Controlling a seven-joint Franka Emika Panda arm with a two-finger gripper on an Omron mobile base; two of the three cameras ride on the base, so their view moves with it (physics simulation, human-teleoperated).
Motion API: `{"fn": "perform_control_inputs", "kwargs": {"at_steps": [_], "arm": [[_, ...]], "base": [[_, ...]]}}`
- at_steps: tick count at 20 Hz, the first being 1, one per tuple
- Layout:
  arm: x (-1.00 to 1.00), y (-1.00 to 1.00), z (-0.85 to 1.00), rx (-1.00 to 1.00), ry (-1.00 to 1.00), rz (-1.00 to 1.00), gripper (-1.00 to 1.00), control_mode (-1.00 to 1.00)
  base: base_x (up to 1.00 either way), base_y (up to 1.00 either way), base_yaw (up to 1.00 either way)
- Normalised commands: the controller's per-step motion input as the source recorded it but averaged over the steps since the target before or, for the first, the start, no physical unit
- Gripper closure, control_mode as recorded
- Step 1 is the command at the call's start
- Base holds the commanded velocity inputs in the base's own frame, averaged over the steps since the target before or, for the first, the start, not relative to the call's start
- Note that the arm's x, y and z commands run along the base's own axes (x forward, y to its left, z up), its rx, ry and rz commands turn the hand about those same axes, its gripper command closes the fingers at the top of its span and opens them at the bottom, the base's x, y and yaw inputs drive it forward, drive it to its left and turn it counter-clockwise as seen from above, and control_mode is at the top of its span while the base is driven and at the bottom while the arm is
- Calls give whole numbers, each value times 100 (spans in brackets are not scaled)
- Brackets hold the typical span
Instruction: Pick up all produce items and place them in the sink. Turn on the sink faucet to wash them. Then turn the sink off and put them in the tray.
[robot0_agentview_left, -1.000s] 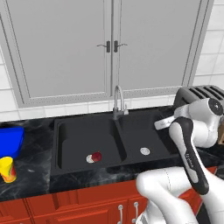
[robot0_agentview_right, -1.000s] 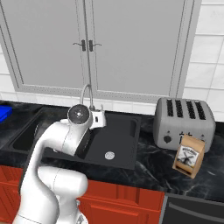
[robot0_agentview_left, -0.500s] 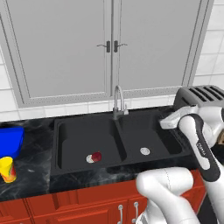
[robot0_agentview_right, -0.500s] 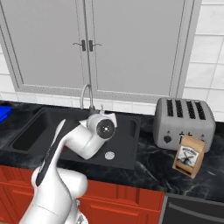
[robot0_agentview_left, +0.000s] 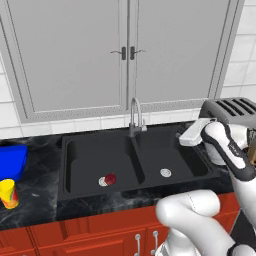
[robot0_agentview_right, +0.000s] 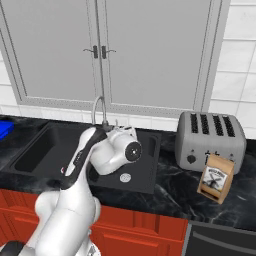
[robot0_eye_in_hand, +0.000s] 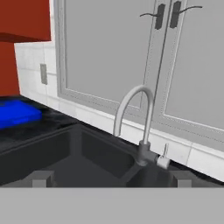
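I've got the faucet (robot0_eye_in_hand: 139, 127) standing upright ahead, spout arching left over the sink (robot0_agentview_left: 82, 167); gripper (robot0_eye_in_hand: 111, 179) fingers sit apart, empty.

The black sink (robot0_agentview_right: 146, 165) is set in a dark marbled counter (robot0_agentview_right: 170, 192), and the white arm (robot0_agentview_right: 107, 152) rises in front of it and covers the middle part. Behind the arm stands the grey faucet (robot0_agentview_right: 98, 107), with its arch above the arm. A silver drain (robot0_agentview_right: 125, 177) is seen in the right basin. At the left edge there is a piece of the blue tray (robot0_agentview_right: 5, 128). Right of the sink stands a toaster (robot0_agentview_right: 209, 141), and a small brown bag (robot0_agentview_right: 217, 178) is just in front of it. Grey cabinet doors (robot0_agentview_right: 125, 50) fill the wall above.
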Motion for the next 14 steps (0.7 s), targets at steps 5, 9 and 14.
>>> {"fn": "perform_control_inputs", "kwargs": {"at_steps": [5, 9, 14], "arm": [[37, 0, -8, 1, -2, 13, -100, -100], [32, -1, -21, 0, 0, 12, -100, -100], [43, 0, -18, 0, 0, 11, -100, -100]], "base": [[0, 0, 0], [0, 0, 0], [0, 0, 0]]}}
